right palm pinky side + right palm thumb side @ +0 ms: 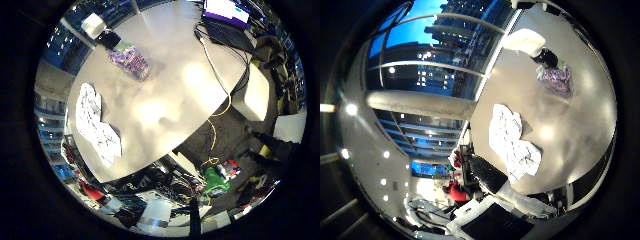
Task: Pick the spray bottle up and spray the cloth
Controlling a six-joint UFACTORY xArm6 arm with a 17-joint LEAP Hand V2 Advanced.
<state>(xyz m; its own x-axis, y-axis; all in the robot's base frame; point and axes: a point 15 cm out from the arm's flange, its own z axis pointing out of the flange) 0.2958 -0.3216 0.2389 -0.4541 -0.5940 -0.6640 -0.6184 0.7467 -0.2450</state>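
Observation:
The spray bottle (129,61) rests on the grey table (170,100), standing upright. Its body is clear with a purple and green label, and a black and white trigger head (99,31) points toward the table's edge. A crumpled white cloth (96,124) lies flat on the same table, a short way from the bottle and near another edge. Both also show in the thumb side view, the cloth (512,141) closer than the bottle (555,77). Both look small, so the palm is well above the table, touching neither. No part of the hand shows clearly.
An open laptop (226,14) sits at the table's far edge, with a dark cable (215,70) trailing across the tabletop. A white chair (256,94) stands beside the table. A green object (216,181) lies on the dark floor. Large windows (430,60) border the room.

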